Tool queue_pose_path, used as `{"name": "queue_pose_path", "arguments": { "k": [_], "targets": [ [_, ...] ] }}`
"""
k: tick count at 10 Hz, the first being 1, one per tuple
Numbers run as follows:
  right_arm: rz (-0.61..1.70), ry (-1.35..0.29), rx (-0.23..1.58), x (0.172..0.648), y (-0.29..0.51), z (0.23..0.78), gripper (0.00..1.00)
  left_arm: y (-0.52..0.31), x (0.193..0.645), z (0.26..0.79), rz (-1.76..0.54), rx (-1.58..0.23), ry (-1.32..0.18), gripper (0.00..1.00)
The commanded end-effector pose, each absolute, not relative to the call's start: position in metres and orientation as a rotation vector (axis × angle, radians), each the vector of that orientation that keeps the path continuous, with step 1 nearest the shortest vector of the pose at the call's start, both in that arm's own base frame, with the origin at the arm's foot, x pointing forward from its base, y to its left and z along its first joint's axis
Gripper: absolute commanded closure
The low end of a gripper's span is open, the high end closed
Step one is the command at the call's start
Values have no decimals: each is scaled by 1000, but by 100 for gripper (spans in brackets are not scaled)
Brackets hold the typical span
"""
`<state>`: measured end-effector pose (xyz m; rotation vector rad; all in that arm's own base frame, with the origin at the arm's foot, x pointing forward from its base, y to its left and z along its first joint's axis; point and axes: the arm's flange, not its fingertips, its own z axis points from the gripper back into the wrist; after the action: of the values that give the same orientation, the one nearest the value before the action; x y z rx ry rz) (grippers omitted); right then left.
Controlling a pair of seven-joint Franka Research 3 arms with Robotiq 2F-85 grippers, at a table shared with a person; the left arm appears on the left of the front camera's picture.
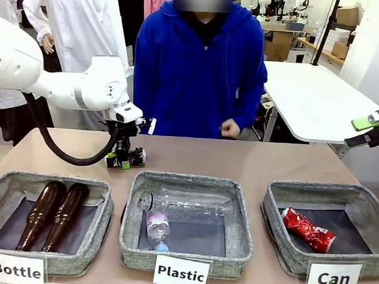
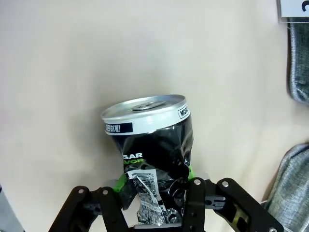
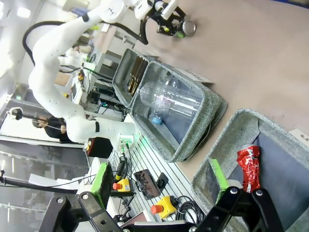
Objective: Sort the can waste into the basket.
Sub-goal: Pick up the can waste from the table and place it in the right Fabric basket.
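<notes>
Left gripper (image 2: 157, 205) fingers clamped on dented black metal can (image 2: 152, 145) at its crumpled lower body; light, thin-walled, slippery, crushes easily. Right gripper (image 3: 159, 203) fingers wide.

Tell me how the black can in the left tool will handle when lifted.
The black can is dented and creased, so probably empty and light. Its crumpled wall may give further under the left tool. Its round, intact top suggests it could roll if dropped on the table.

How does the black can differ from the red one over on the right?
The black can lies on the bare table, pinched in the left gripper; the red can already lies in the Can basket, untouched. One is black with green and white print, the other red with white marks. Both are dented.
</notes>
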<state>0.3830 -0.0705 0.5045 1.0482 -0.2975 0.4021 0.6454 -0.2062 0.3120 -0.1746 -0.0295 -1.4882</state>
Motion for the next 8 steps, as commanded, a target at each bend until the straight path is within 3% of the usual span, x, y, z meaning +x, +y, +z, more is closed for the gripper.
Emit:
{"name": "queue_pose_path", "arguments": {
  "k": [1,4,5,6,8],
  "targets": [
    [422,-299,1047,382,-73,507,0,-189,630,328,-1466,-170,-95,100],
    [422,-299,1047,382,-73,507,0,-138,581,413,-1543,-208,-191,100],
    [422,-299,1047,382,-73,507,0,-117,543,442,-1513,-183,-192,100],
    [422,-299,1047,382,-73,507,0,-101,484,461,-1601,-233,-304,100],
    [422,-299,1047,382,-73,507,0,-86,395,452,-1796,-218,-321,100]
  ]
}}
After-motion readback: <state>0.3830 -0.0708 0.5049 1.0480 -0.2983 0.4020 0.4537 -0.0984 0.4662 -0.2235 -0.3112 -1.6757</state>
